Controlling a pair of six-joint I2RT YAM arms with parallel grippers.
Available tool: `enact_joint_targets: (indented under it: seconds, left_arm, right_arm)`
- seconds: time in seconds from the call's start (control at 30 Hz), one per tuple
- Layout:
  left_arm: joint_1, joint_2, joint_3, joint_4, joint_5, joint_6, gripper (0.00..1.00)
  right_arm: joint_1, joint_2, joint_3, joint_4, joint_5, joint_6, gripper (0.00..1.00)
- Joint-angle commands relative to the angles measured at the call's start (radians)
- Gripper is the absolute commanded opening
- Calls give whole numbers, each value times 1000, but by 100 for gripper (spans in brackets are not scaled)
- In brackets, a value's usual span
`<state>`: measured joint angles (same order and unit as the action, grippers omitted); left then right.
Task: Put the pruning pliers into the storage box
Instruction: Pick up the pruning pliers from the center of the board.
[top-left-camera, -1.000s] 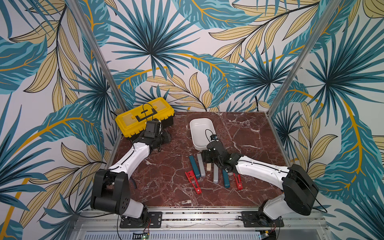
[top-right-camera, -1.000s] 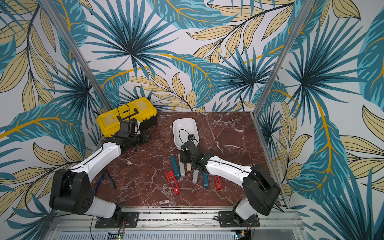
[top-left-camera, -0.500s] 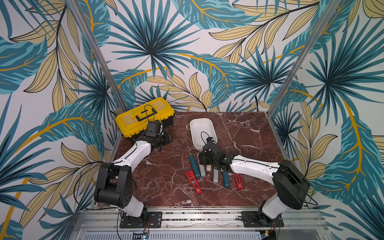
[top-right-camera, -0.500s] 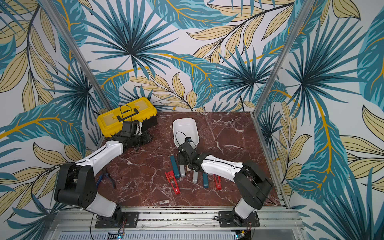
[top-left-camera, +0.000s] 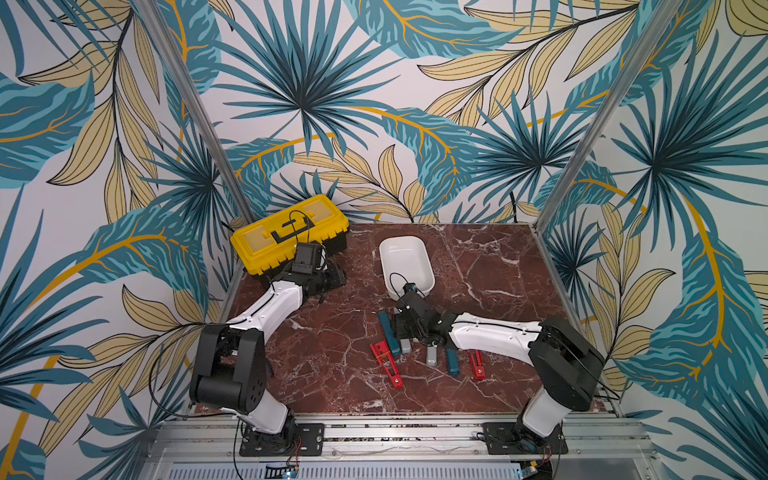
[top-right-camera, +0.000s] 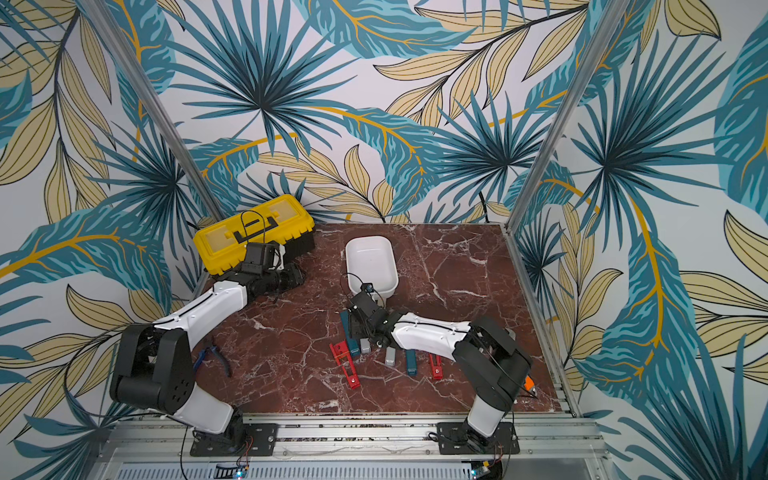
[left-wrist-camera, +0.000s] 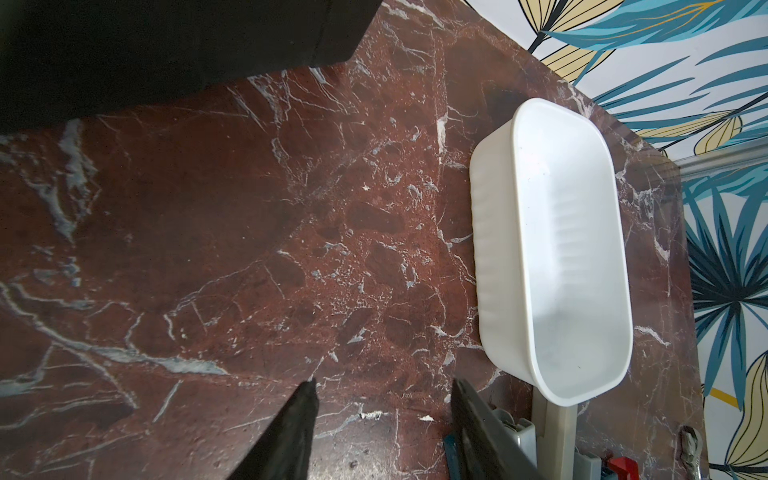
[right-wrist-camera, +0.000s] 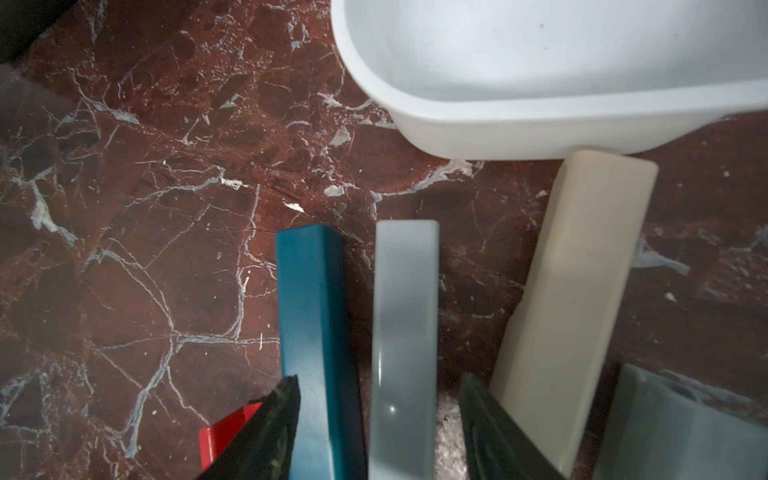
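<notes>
The white storage box (top-left-camera: 405, 262) (top-right-camera: 370, 262) stands empty at the back middle of the marble table. The pruning pliers lie in a row in front of it: red (top-left-camera: 386, 363), teal (top-left-camera: 388, 336), grey (top-left-camera: 405, 345), beige, grey (top-left-camera: 432, 356), teal (top-left-camera: 452, 362), red (top-left-camera: 476, 363). My right gripper (top-left-camera: 405, 328) hangs low over the left end of the row. In the right wrist view my right gripper (right-wrist-camera: 379, 378) is open, its fingers straddling the teal bar (right-wrist-camera: 311, 311) and the grey bar (right-wrist-camera: 405, 324); the beige bar (right-wrist-camera: 582, 291) lies just outside one finger. My left gripper (left-wrist-camera: 383, 382) is open and holds nothing.
A yellow toolbox (top-left-camera: 286, 237) sits at the back left, with my left gripper (top-left-camera: 336, 278) just in front of it. Blue-handled cutters (top-right-camera: 216, 355) lie beside the left arm. Metal posts and patterned walls close in the table.
My right gripper has moved left and lower along the row, from over the beige bar to over the teal and grey bars, and its jaws have narrowed slightly. The left arm has barely moved.
</notes>
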<state>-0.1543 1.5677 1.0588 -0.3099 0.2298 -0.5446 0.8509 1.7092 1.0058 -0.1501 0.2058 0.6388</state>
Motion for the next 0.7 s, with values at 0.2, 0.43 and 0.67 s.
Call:
enact_joint_targets:
  seconds: [0.2, 0.43, 0.67]
  left_arm:
    - [14, 13, 5, 14, 16, 0, 56]
    - [20, 22, 7, 19, 30, -6, 56]
    - [25, 35, 10, 22, 44, -11, 56]
  right_arm:
    - [2, 66, 48, -45, 30, -14, 62]
    - [-2, 87, 53, -54, 44, -12, 61]
    - [-22, 102, 50, -55, 41, -10, 58]
